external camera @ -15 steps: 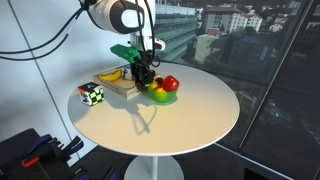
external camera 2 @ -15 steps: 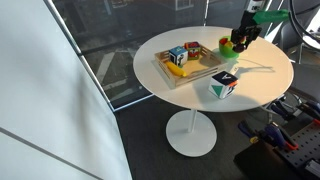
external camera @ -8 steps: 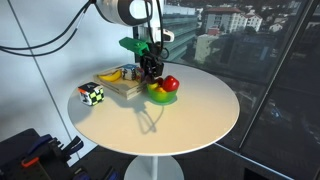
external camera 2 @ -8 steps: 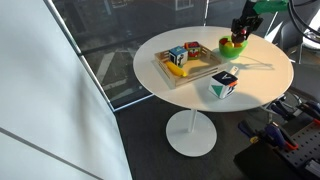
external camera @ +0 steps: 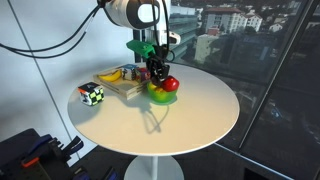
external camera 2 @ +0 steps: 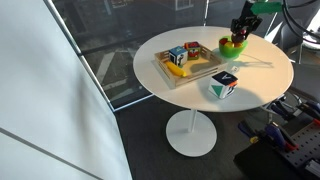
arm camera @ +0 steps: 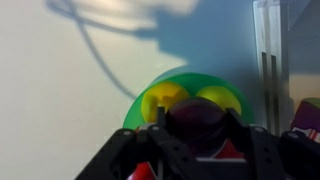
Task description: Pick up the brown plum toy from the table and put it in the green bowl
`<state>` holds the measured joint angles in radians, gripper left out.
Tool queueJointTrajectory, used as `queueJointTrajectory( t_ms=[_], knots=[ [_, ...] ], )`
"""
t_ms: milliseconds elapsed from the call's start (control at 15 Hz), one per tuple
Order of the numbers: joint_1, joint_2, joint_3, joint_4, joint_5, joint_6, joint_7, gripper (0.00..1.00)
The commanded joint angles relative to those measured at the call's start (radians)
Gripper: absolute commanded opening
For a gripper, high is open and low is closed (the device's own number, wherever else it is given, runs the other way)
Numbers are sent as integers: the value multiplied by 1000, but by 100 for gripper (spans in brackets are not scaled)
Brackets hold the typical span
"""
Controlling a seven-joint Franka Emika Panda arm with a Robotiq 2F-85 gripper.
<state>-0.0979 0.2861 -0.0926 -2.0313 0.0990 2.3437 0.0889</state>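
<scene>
My gripper is shut on the brown plum toy, a dark reddish-brown ball held between the two black fingers. It hangs right above the green bowl, which holds two yellow fruit toys and two red ones. In both exterior views the gripper sits just over the green bowl near the table's far side. The bright red fruit toys lie in the bowl.
A flat wooden tray with a yellow banana and colored cubes stands beside the bowl. A multicolored cube stands on the table near its edge. A window wall is behind.
The gripper with the plum has moved sideways from the tray's edge to over the green bowl.
</scene>
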Motion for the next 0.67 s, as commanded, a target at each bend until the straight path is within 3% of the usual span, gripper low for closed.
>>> queueJointTrajectory(
  t_ms=[0,67,267,600],
  knots=[
    [-7,38,-3,39,10,-11,13,35],
    [-9,43,-2,42,13,-15,10,84],
    [-10,50,-1,46,10,-22,11,99],
    [-10,31,6,41,19,-63,1,100]
  ],
)
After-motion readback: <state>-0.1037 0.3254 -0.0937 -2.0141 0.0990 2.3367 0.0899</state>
